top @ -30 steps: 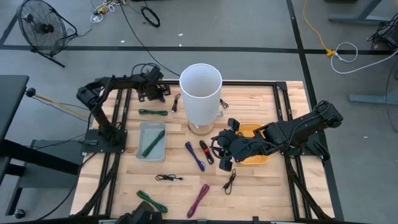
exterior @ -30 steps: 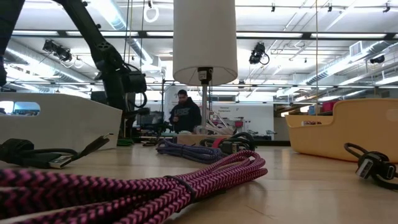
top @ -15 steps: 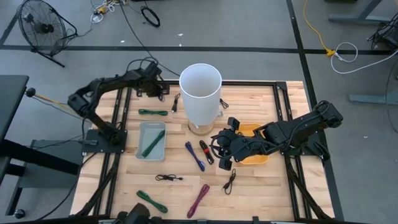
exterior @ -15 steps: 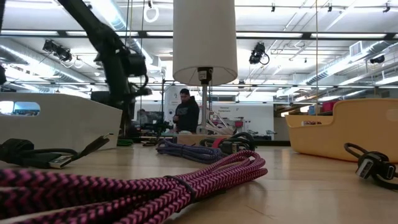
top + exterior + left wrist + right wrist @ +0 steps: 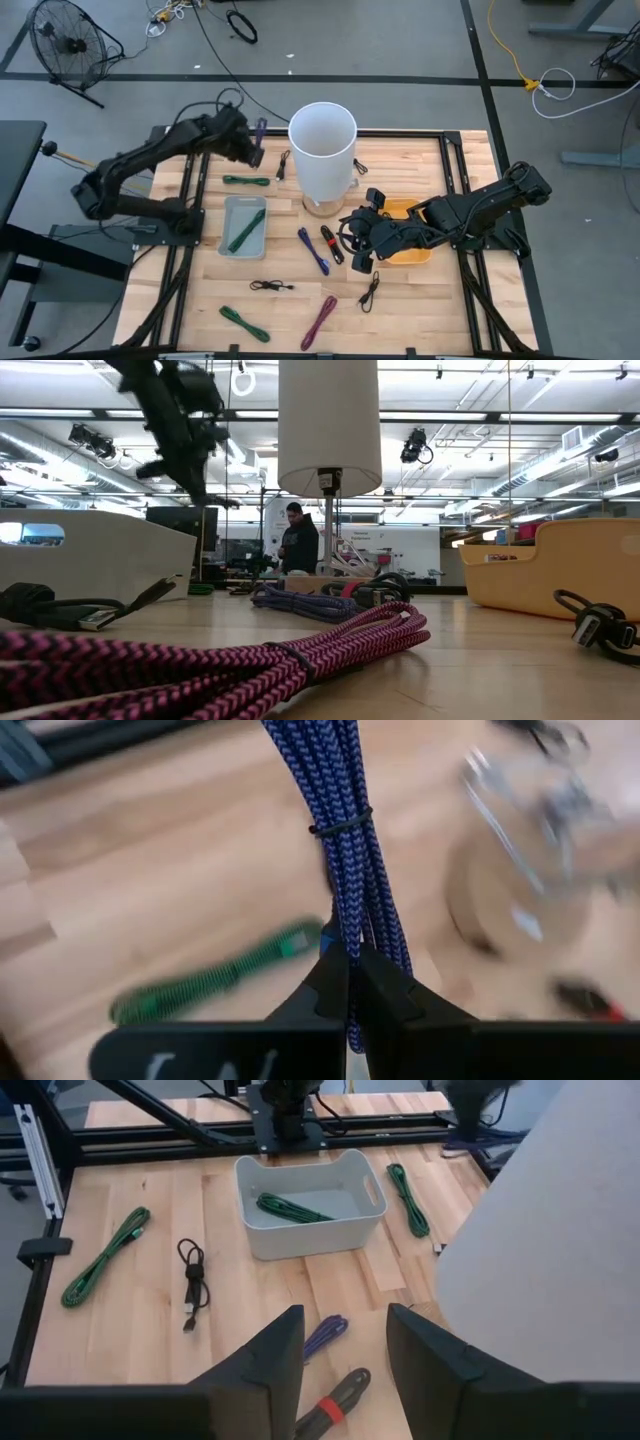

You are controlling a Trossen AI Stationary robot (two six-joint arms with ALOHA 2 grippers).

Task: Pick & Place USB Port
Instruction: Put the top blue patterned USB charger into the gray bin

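Standing beside the raised left hand (image 5: 252,143): tall white cylinder (image 5: 322,148). Bundled blue braided cable (image 5: 352,850) is clamped there above the tabletop (image 5: 420,300). Right hand (image 5: 352,243) is seen half-open.

Blue cable (image 5: 350,830) braided cloth, rough; table (image 5: 420,300) pale bare wood; grey bin (image 5: 310,1210) smooth matt plastic; pink cable (image 5: 250,660) woven.

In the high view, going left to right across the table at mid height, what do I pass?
Grey bin → blue cable → black cable with red tie → right gripper → yellow bin.
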